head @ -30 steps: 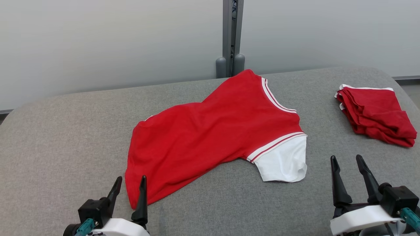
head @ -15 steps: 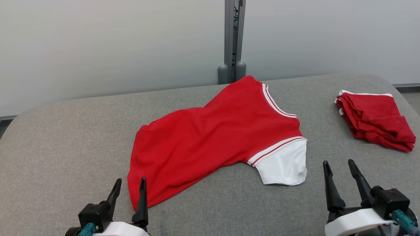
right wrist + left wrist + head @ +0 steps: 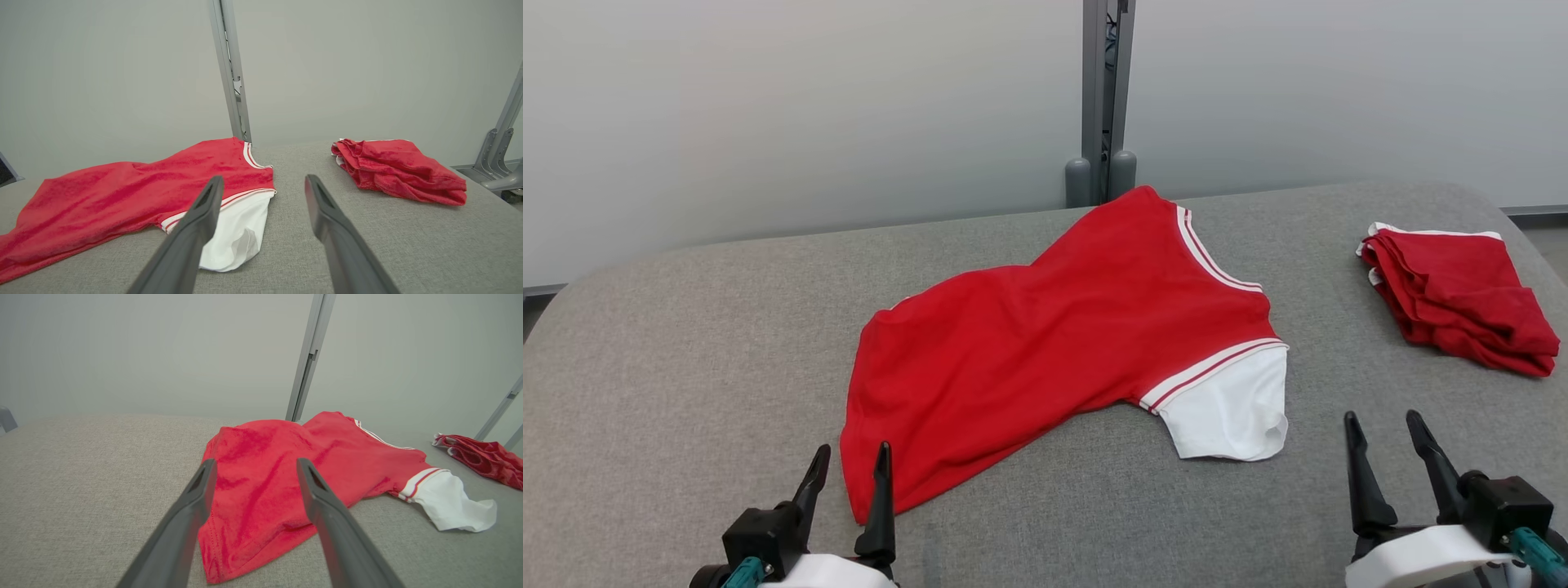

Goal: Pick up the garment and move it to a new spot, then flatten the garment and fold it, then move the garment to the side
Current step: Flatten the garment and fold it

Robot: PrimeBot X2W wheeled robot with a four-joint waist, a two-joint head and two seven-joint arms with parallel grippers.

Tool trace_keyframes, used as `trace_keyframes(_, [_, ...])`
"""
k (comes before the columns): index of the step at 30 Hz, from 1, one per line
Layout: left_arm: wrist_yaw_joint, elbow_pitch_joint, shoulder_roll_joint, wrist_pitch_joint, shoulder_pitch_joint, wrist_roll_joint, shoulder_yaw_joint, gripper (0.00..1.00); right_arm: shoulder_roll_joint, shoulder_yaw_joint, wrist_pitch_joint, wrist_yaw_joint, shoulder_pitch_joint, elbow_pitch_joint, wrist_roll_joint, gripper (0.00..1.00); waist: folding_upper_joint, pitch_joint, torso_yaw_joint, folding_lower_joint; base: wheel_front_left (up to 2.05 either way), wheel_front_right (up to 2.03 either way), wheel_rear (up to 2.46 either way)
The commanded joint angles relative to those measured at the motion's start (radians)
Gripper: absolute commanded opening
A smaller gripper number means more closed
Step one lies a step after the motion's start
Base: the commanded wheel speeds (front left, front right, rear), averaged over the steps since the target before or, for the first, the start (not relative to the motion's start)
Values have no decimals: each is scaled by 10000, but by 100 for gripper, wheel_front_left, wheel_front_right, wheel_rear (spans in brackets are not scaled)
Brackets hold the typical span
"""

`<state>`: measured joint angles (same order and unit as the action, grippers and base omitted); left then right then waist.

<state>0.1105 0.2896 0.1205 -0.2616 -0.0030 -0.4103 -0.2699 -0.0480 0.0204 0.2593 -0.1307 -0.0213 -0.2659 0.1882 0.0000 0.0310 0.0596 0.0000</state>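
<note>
Head view, going left to right. The left gripper (image 3: 853,447) is sitting at the lower left of the frame with its fingers spread apart and nothing between them. Its tips are pointing up the frame at the lower hem corner of the red T-shirt (image 3: 1054,343). Whether a finger is touching the cloth is not clear.

The T-shirt is lying spread out in the middle of the grey padded surface (image 3: 686,343), running diagonally from lower left to upper centre. Its hem end is lying towards the lower left and its striped collar towards the upper centre, just below the grey post (image 3: 1101,90). The body is showing soft wrinkles and is not fully flat. Its white sleeve (image 3: 1229,408) is sticking out at centre right, below a red-and-white striped band.

A folded red garment (image 3: 1454,298) is resting at the right edge, well apart from the T-shirt. The right gripper (image 3: 1382,416) is sitting at the lower right, fingers also spread and holding nothing, apart from the sleeve.

In the left wrist view the left gripper (image 3: 256,461) is framing the T-shirt (image 3: 335,457) body between its open fingers. In the right wrist view the right gripper (image 3: 264,178) is pointing between the white sleeve (image 3: 241,228) and the folded red garment (image 3: 400,167).
</note>
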Motion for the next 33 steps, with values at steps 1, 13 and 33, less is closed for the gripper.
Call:
trace_keyframes(1, [-61, 20, 13, -47, 80, 110, 98, 100, -56, -118, -79, -2, -32, -110, -17, 100, 0, -21, -10, 0, 0, 0, 0])
trace_keyframes(13, [-380, 154, -268, -47, -271, 441, 282, 100, -54, -373, -920, -2, -1674, -2330, 156, 100, 0, -527, -346, 0, 0, 0, 0])
trace_keyframes(33, [-663, 368, -478, -47, -625, 911, 749, 100, -59, 73, -242, -2, -3865, -6876, 1034, 39, 0, -1130, -845, 0, 0, 0, 0])
